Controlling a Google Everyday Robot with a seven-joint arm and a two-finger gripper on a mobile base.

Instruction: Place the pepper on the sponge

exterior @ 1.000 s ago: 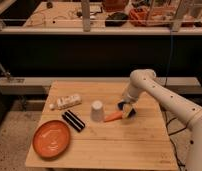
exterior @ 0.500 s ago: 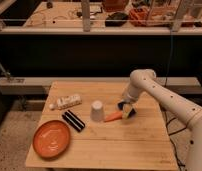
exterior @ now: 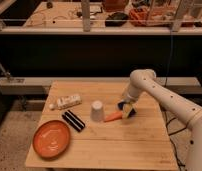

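The small orange pepper (exterior: 113, 117) lies on the wooden table (exterior: 119, 145), just right of the white cup, its thick end pointing toward the sponge. The yellow and dark blue sponge (exterior: 129, 111) sits at the pepper's right end, touching or nearly touching it. My gripper (exterior: 126, 105) hangs directly over the sponge at the end of the white arm, which reaches in from the right. The gripper covers part of the sponge.
An upturned white cup (exterior: 97, 111) stands mid-table. A black ribbed bar (exterior: 73, 121) lies to its left, a big orange plate (exterior: 52, 138) sits at the front left, and a white bottle (exterior: 65, 102) lies on its side at the back left.
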